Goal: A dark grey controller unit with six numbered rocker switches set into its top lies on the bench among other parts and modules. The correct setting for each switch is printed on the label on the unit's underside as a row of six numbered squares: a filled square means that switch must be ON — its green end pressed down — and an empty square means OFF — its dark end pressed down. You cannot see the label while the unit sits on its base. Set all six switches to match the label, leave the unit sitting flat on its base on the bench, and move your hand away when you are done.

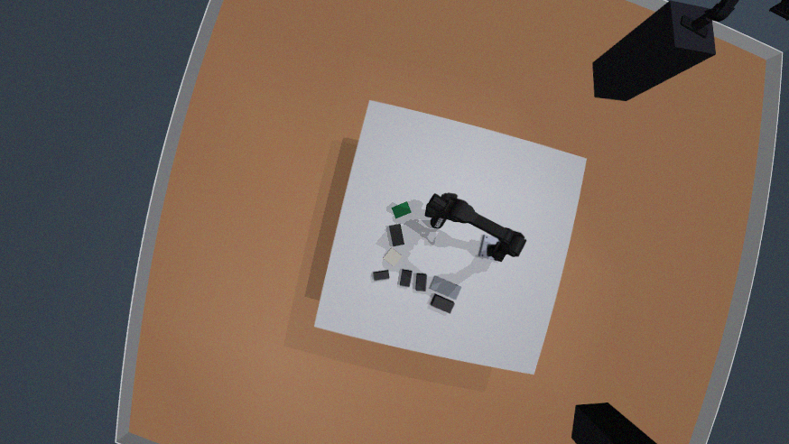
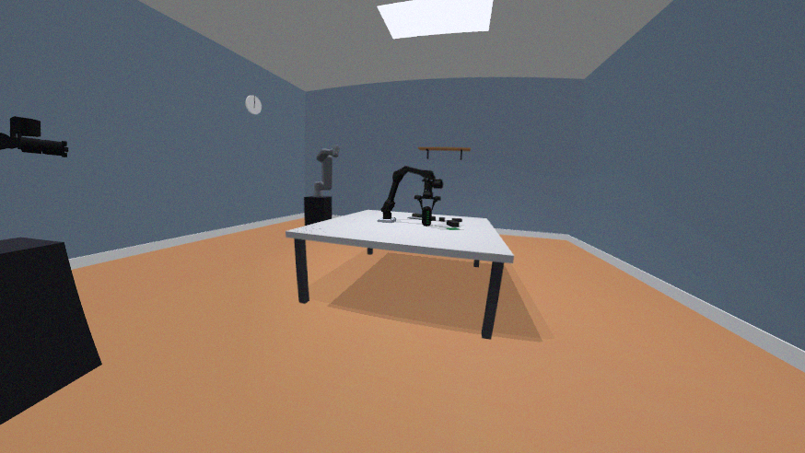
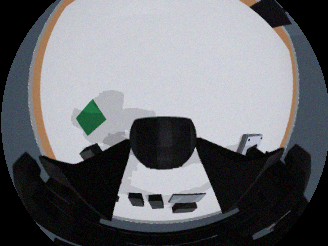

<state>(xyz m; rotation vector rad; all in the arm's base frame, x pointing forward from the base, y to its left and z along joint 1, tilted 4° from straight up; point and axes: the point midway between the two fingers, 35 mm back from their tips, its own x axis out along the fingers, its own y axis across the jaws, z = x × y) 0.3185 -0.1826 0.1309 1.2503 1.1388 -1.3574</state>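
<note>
The dark grey controller unit (image 1: 438,222) (image 2: 426,216) (image 3: 163,150) is off its base, turned up steeply between my fingers. Green switch ends show on its side towards the exterior camera. Only a dark end of it shows beside the arm in the top view. My gripper (image 2: 426,208) (image 3: 163,142) is shut on the unit and holds it over the bench (image 1: 474,149) (image 2: 360,233). The arm hides the fingertips in the top view. The wrist view shows the unit as a dark rounded shape; its switches and label cannot be read there.
A green board (image 1: 401,209) (image 2: 452,228) (image 3: 91,118) lies beside the held unit. A dark module (image 1: 396,235), a cream plate (image 1: 392,256), several smaller dark modules (image 1: 405,277) (image 3: 156,201) and a grey-blue plate (image 1: 445,287) (image 3: 187,198) lie further round the bench.
</note>
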